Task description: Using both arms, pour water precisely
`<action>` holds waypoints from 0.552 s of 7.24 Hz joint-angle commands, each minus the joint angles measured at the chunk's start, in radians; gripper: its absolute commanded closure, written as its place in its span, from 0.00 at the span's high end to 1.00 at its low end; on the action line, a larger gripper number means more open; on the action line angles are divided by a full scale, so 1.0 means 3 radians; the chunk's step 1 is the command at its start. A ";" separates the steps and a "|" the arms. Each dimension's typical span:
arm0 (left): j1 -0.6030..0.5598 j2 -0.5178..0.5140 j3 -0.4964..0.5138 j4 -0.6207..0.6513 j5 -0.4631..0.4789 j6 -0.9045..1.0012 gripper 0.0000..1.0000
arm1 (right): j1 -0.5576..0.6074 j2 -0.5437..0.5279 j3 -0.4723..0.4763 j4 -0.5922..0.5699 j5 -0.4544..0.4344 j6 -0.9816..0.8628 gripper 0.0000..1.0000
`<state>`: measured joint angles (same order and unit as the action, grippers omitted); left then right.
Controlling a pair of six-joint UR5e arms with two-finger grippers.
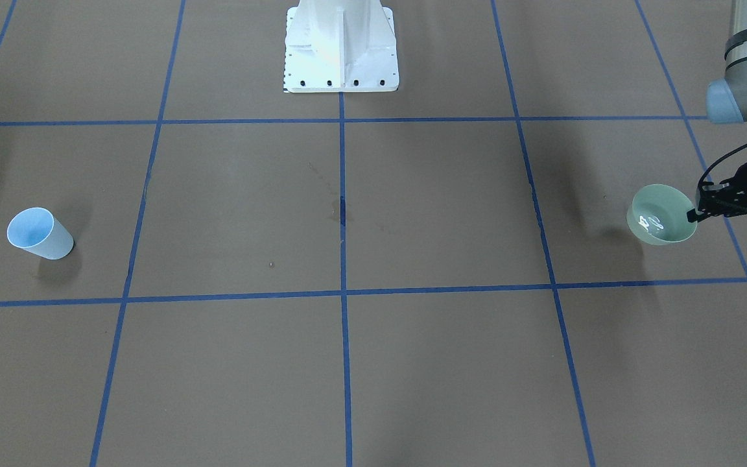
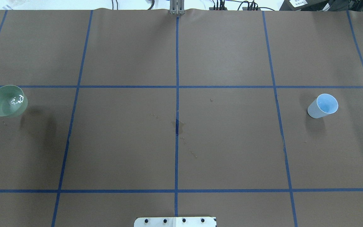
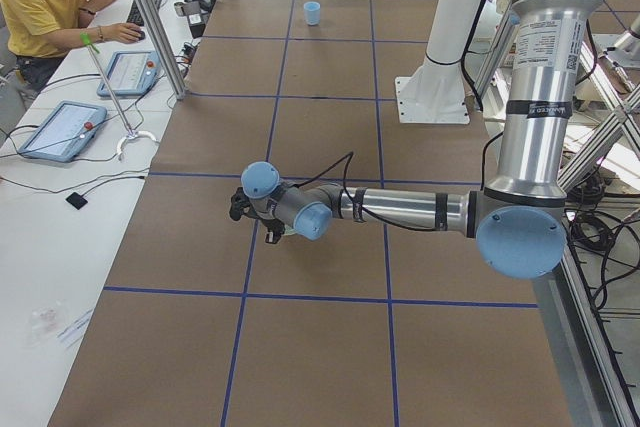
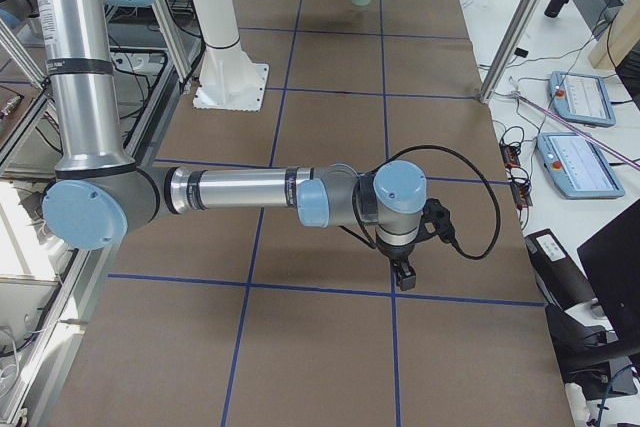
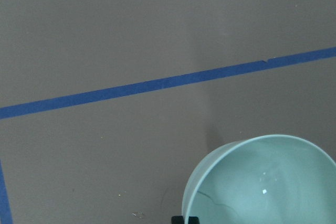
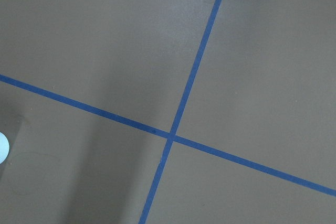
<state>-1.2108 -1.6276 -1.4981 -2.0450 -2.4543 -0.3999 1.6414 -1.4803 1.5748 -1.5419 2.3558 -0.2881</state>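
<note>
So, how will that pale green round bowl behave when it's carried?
Probably sloshy: glinting water sits inside the pale green round bowl. Pinched at one rim spot by the left end effector, it may tilt. Its thin wall looks light, maybe flexible.

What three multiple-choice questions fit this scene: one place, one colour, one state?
1. Where does the blue cup stand on the table?
A) robot's left side
B) centre
C) robot's right side

2. What colour is the bowl?
A) pale green
B) red
C) black

3. What holds the bowl?
A) the left gripper, jaws shut on its rim
B) nothing, it stands free
C) the cup, nested in it

Answers: C, it sits at the overhead view's right. A, its wall looks pale green. A, black jaws clamp its rim in the front view.
</note>
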 commanded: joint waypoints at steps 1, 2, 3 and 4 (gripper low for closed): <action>0.0124 0.0000 0.0008 -0.0121 -0.0016 -0.0184 0.00 | 0.0000 0.0000 0.0012 -0.0004 -0.0004 0.0004 1.00; 0.0175 0.0000 0.0013 -0.0198 -0.0005 -0.0277 0.03 | 0.0000 0.0000 0.0012 -0.0004 -0.0009 0.0004 1.00; 0.0211 0.0000 0.0013 -0.0214 -0.0005 -0.0283 0.16 | 0.0000 0.0000 0.0012 -0.0004 -0.0009 0.0004 1.00; 0.0232 0.0000 0.0018 -0.0219 0.0000 -0.0283 0.27 | 0.0000 0.0000 0.0012 -0.0004 -0.0009 0.0004 1.00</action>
<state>-1.1533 -1.6276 -1.4940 -2.1037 -2.4560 -0.4787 1.6414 -1.4803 1.5784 -1.5432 2.3534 -0.2869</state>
